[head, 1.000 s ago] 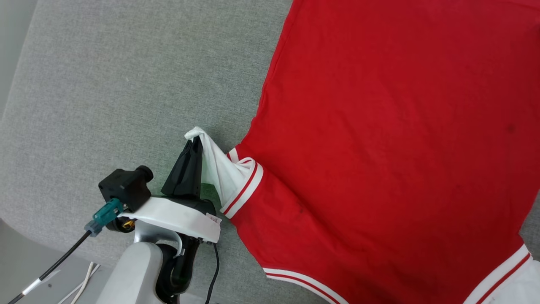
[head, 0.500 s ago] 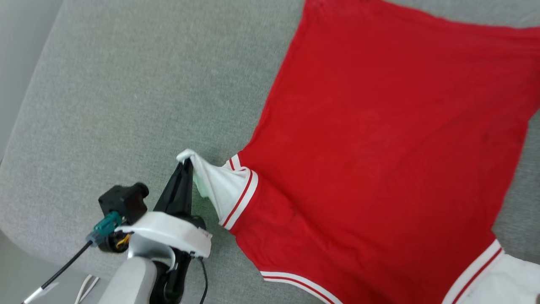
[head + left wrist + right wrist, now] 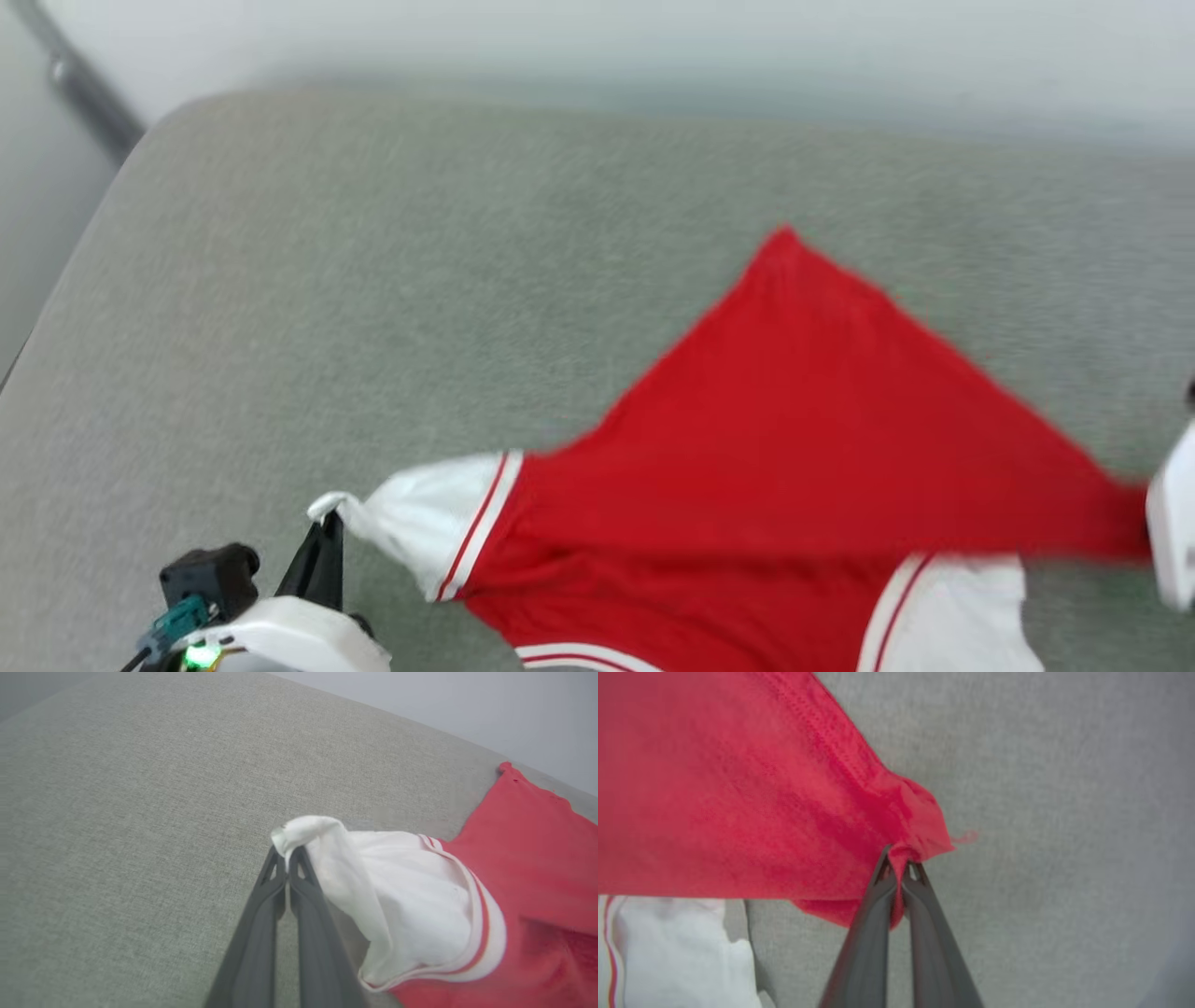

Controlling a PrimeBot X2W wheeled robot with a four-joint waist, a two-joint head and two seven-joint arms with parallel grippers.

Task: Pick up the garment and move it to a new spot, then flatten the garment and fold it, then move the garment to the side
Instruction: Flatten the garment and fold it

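Garment stretched out, left gripper pinching its sleeve, right gripper clamped on a red corner — flattening and folding not done yet.

The garment is soft matt cloth, the grey surface coarser woven fabric, the fingers seemingly matt plastic.
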